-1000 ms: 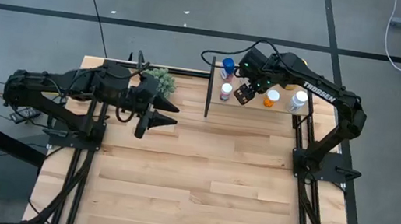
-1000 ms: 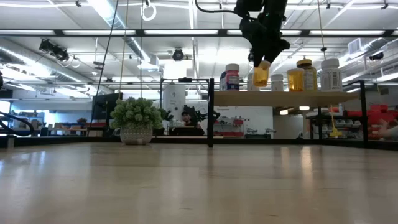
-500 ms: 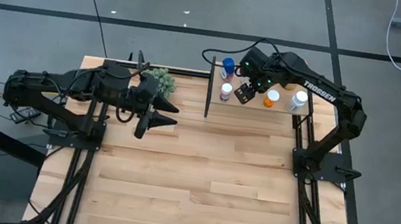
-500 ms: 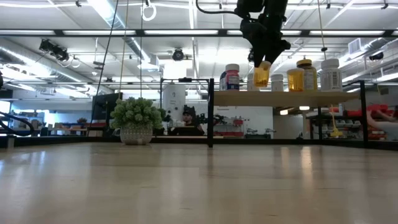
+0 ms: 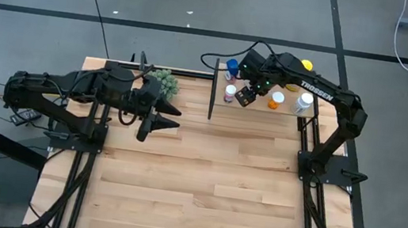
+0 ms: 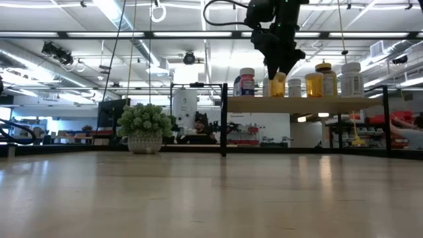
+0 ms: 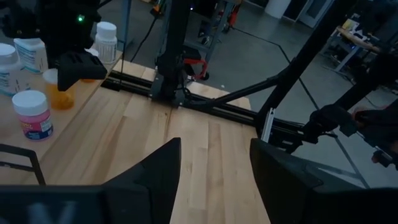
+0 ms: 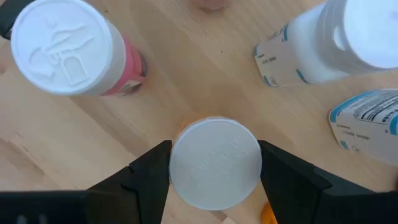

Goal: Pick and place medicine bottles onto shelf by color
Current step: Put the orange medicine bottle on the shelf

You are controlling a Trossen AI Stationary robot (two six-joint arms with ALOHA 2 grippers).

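My right gripper (image 8: pixel 215 186) hangs over the light wood shelf (image 6: pixel 297 103) and is shut on an orange bottle with a white cap (image 6: pixel 277 84). The bottle stands upright with its base level with the shelf top; whether it touches, I cannot tell. Around it stand a pink-labelled bottle (image 8: pixel 62 46), white bottles (image 8: pixel 348 37), a blue-capped one (image 5: pixel 232 65), another orange one (image 5: pixel 275 100) and an amber one with a yellow cap (image 6: pixel 324 79), all on their bases. My left gripper (image 5: pixel 153 120) waits open over the tabletop's left part. My right gripper holds the orange bottle by its white cap (image 8: pixel 215 163), pinched between the two fingers (image 8: pixel 149 177), one on each side. The fingers come from above, pointing down. The bottle hangs upright below them, its base down at the shelf surface (image 6: pixel 277 96).
A green plant in a white pot (image 6: pixel 144 125) stands near the table's far edge, left of the shelf's black upright divider (image 5: pixel 213 98). Bottles crowd the shelf close around the held one. The slatted tabletop (image 5: pixel 203 178) stretches toward the near edge.
My right gripper has come down toward the shelf and shifted slightly toward the table's left. The orange bottle, tilted and clear above the shelf a second ago, now stands upright with its base at the shelf top.
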